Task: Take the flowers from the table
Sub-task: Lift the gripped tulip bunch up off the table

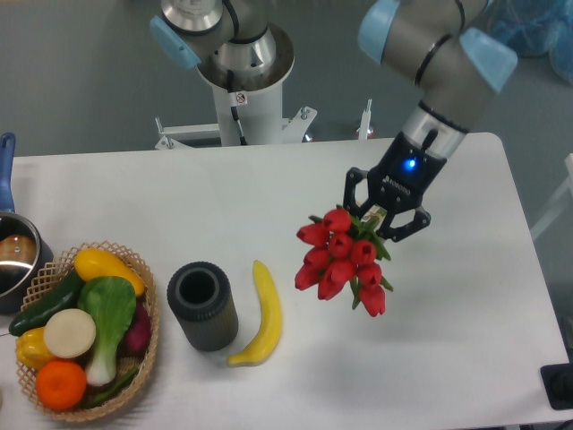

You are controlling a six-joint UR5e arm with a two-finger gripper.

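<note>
The flowers (340, 260), a bunch of red tulip buds with green leaves, hang in the air above the white table (466, 358), right of centre. My gripper (380, 215) is shut on their stems, with the buds pointing down toward the camera side. The stems are mostly hidden between the black fingers. The bunch no longer touches the tabletop.
A yellow banana (260, 315) lies left of the flowers, beside a dark grey cylinder cup (202, 305). A wicker basket (148, 345) of vegetables and fruit sits at the front left. A pot with a blue handle (11, 260) is at the left edge.
</note>
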